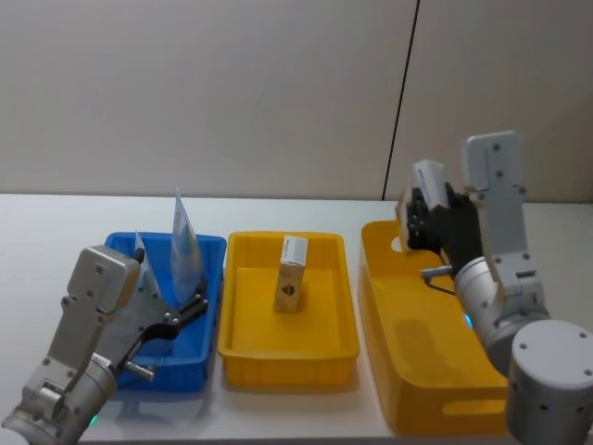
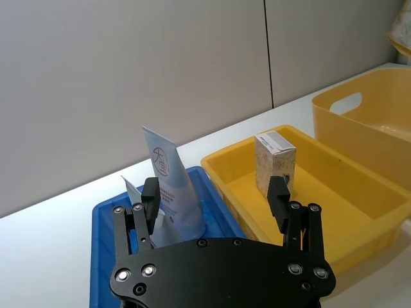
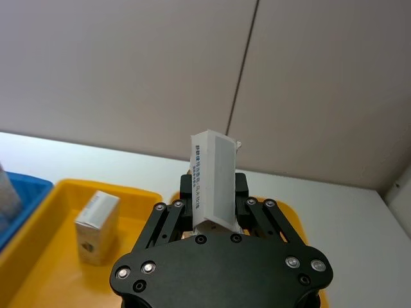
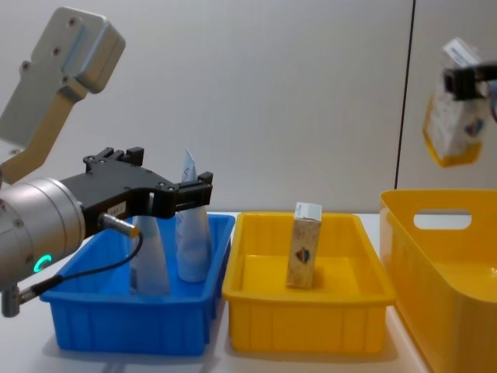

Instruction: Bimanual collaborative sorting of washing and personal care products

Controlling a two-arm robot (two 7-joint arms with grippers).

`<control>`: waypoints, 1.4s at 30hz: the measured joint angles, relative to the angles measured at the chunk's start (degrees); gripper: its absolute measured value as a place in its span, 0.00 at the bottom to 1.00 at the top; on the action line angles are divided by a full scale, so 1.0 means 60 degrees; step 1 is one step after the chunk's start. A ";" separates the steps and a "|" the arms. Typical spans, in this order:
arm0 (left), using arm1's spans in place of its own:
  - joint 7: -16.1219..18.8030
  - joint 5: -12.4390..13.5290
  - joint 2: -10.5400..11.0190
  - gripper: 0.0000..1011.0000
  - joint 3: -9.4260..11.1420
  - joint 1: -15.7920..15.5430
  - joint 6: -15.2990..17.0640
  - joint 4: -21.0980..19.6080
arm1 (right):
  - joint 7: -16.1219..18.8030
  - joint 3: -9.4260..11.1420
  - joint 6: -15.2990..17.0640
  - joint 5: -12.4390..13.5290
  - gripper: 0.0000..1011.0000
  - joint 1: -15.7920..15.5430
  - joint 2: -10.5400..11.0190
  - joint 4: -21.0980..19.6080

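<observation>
At the far right, high above the big yellow bin (image 1: pixel 417 371): the right claw (image 4: pixel 466 78) is clenched on a held carton (image 3: pixel 210 176). The grip is at one end. The carton's long axis runs on from the fingers, near upright and a little tilted in the chest view.

Key relation: the middle yellow tray (image 1: pixel 287 364) lies to the left of this carton and well below it. A standing carton (image 1: pixel 291 273) sits upright in that tray. Judgement: the drop-off calls for a descent into the big yellow bin below, not travel left to the tray.

The left claw (image 2: pixel 215 202) is released and grasps nothing. It is low over the blue tray (image 1: pixel 181 371). The red-print tube (image 2: pixel 168 183) stands just ahead of it, close by one finger. A second tube (image 4: pixel 147 256) stands beside that one.
</observation>
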 joint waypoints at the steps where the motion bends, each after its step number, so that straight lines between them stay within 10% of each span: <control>1: 0.0000 0.0000 0.0000 0.99 0.0000 0.0000 0.0000 0.0000 | -0.0007 0.0078 0.0098 -0.0020 0.32 -0.0001 0.0033 0.0040; 42: 0.0000 0.0000 0.0000 0.99 0.0000 0.0000 0.0000 0.0000 | 0.0299 0.0518 0.1351 -0.0271 0.35 0.0572 0.0081 0.1080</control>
